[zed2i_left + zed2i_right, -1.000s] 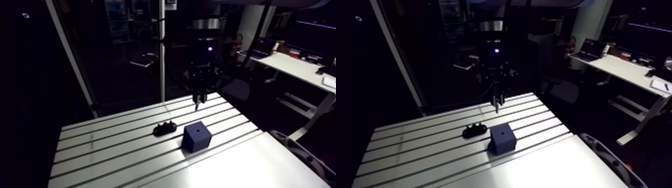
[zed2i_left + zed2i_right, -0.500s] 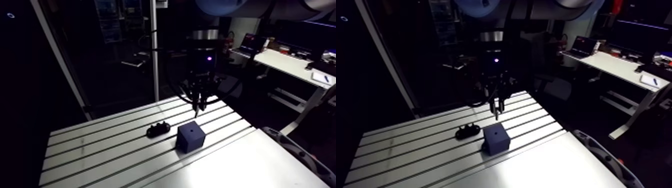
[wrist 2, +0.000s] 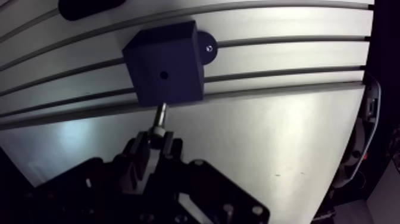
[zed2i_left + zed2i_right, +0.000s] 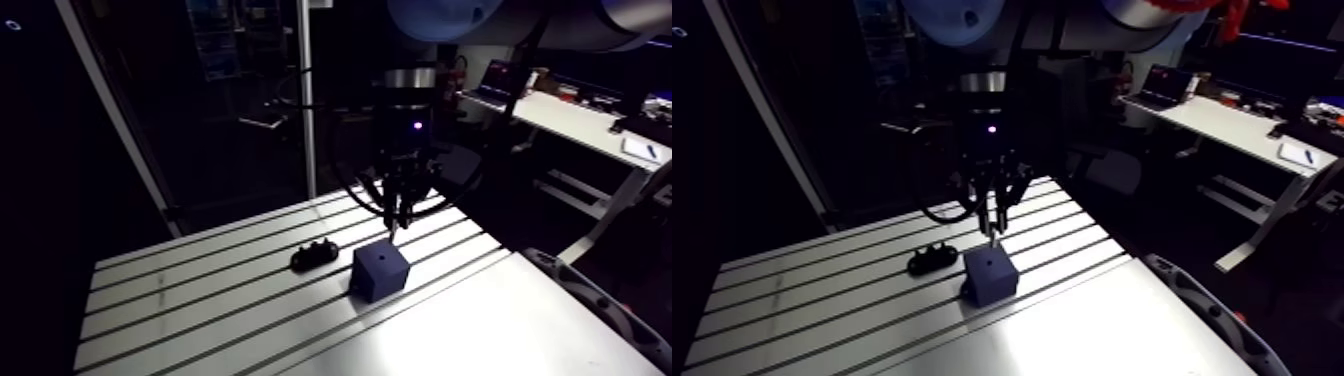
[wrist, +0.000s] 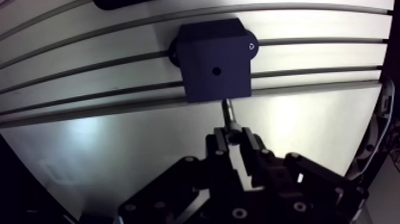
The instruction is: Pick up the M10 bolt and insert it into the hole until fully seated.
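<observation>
We find the black two-finger gripper point(image 5: 233, 138) clenched on the slim grey metal bolt point(image 5: 227, 115). Its fingers point(image 5: 250, 143) pinch the head end. The shank sticks out ahead of them, roughly upright in the arm view, tip down.

The bolt hangs in the air by the dark blue cube-shaped block point(image 5: 208, 53), off the table. In the wrist view the tip reads at the block's edge nearest the gripper, short of the small round hole point(image 5: 216, 71) in the top face. The hole shows whole and dark, apart from the tip. In the arm view the tip sits just above the block's top, toward the side away from the camera; we cannot tell how close.

The block stands on the slotted aluminium table point(image 4: 200, 300), across two slots, with a rounded mounting ear point(image 5: 252, 46) bearing a screw at one side.

Near the block, not touching it, a low black lumpy part point(image 4: 313, 255) lies on the table. We cannot make out what it is.
</observation>
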Robot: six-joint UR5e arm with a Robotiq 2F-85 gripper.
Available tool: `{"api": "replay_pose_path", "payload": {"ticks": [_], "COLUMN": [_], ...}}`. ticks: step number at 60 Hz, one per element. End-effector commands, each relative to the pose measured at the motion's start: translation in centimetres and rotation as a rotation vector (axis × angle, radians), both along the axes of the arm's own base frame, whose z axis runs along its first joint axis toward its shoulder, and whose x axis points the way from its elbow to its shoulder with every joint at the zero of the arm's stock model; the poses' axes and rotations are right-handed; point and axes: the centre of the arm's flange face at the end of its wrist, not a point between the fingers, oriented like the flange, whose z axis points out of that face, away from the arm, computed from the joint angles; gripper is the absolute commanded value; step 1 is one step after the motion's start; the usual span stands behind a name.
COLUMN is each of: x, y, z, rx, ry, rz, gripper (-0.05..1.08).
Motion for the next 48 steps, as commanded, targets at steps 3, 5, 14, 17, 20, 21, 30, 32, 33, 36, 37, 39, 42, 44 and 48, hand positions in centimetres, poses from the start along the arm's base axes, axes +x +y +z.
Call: {"api": "replay_pose_path", "payload": {"ticks": [3, 5, 14, 17, 20, 21, 30, 32, 33, 36, 37, 39, 42, 44, 48], "x": [-0.3, -0.3, -0.4, -0.4, -0.4, -0.4, -0.5, -0.6, -0.6, -0.6, -0.6, -0.6, -0.6, -0.6, -0.6], "y": [0.2, 0.2, 0.2, 0.2, 0.2, 0.3, 0.2, 0.2, 0.2, 0.2, 0.2, 0.2, 0.2, 0.2, 0.2], "z": [-1.3, -1.4, -2.1, -2.2, -2.3, -2.4, -2.8, -2.8, -2.8, -2.9, -3.0, -3.1, -3.1, -3.1, -3.1], "rx": [0.000, 0.001, -0.005, -0.006, -0.007, -0.008, -0.011, -0.010, -0.011, -0.011, -0.011, -0.013, -0.013, -0.013, -0.013], "ry": [0.003, 0.002, -0.010, -0.011, -0.013, -0.015, -0.022, -0.023, -0.023, -0.024, -0.025, -0.028, -0.028, -0.028, -0.028], "rz": [-0.001, -0.001, -0.001, -0.001, -0.001, -0.001, -0.002, -0.003, -0.002, -0.003, -0.003, -0.002, -0.002, -0.002, -0.002], "gripper": [1.08, 1.08, 1.08, 1.08, 1.08, 1.08, 1.08, 1.08, 1.08, 1.08, 1.08, 1.08, 1.08, 1.08, 1.08]}}
